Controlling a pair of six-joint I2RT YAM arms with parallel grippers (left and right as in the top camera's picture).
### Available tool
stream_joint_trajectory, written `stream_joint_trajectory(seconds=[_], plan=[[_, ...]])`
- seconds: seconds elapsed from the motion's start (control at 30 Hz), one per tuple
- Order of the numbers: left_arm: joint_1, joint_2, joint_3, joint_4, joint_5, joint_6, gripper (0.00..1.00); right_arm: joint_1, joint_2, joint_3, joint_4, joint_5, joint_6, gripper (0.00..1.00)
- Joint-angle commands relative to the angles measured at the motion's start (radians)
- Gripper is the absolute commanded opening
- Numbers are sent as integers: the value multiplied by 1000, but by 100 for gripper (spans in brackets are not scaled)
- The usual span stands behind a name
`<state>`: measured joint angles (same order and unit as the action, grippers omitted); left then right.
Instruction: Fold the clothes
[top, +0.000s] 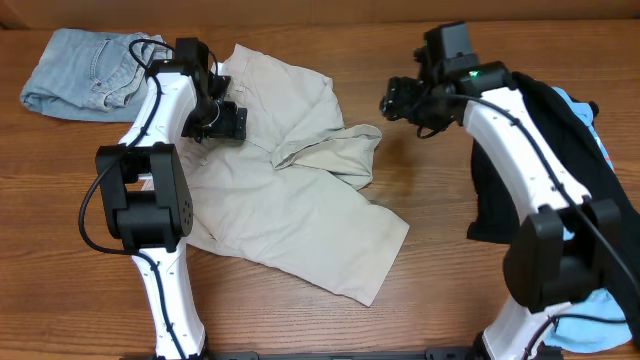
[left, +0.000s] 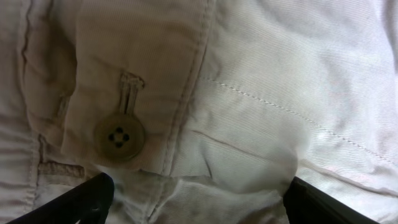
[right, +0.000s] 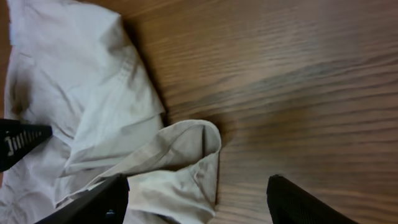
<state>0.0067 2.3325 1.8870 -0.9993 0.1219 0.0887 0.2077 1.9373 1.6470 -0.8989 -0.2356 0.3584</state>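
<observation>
The beige khaki shorts (top: 290, 190) lie spread and rumpled across the middle of the table. My left gripper (top: 222, 122) is open, pressed down on the shorts' upper left part; in the left wrist view its fingers (left: 198, 205) straddle a bunch of fabric below a beige button (left: 119, 137). My right gripper (top: 398, 100) is open and hovers above bare wood just right of the shorts' folded corner (right: 186, 168), its fingers (right: 198, 202) wide apart. Light-blue denim shorts (top: 85, 70) lie at the far left. A black garment (top: 520, 170) and a sky-blue one (top: 600, 300) lie under my right arm.
The wooden table (top: 420, 210) shows bare between the khaki shorts and the black garment. Both arm bases stand at the near edge.
</observation>
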Motion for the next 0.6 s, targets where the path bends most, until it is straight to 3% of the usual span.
stream_joint_trajectory(seconds=[0.0,0.33,0.5,0.57], plan=[[-7,41,6,14,2,24,89,-1,103,-32,25,-126,-7,73],[-7,41,6,14,1,24,89,19,186,-80,65,-105,13,49],[-8,41,6,18,2,24,89,19,186,-110,117,-97,13,48],[-7,41,6,20,2,23,89,19,186,-113,137,-98,13,42]])
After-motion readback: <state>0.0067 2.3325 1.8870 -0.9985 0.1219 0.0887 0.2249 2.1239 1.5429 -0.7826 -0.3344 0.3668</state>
